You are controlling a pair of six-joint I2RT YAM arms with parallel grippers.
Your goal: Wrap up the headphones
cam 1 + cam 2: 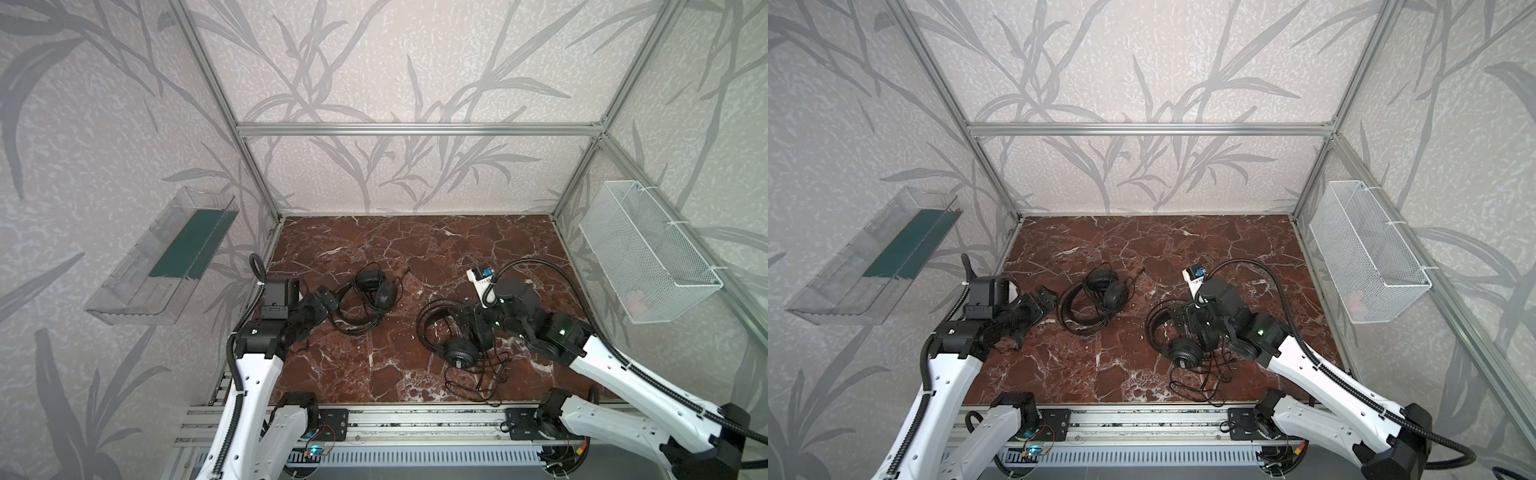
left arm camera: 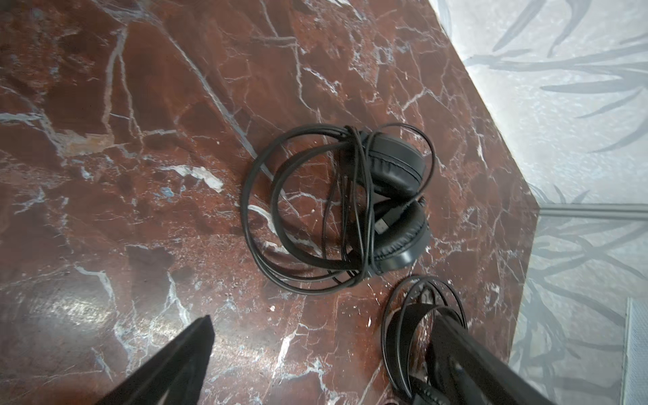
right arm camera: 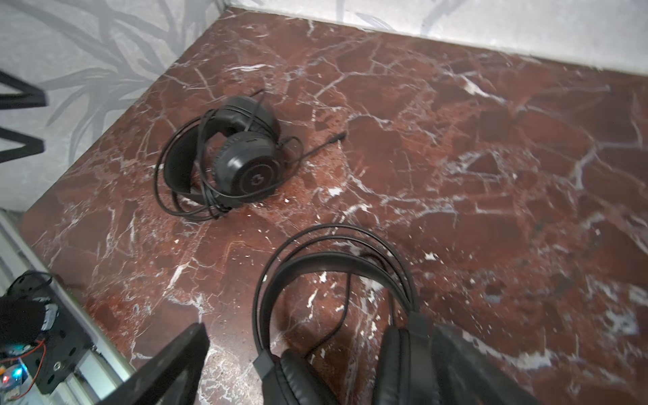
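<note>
Both black (over-ear), wrapped headset (image 1: 384, 295), loose-cabled headset (image 1: 459, 351)

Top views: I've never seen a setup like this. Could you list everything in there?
wound headset: one, black, table's centre-left, cable looped round it
loose headset: one, black, table's right, cable trailing toward the front edge
table: one, red-brown marble pattern, booth floor
clear bin: one, transparent with green base, left wall
wire basket: one, white, right wall
frame: one, silver, booth edges
left gripper: one, black, open, beside wound headset
right gripper: one, black, open, over loose headset
</note>
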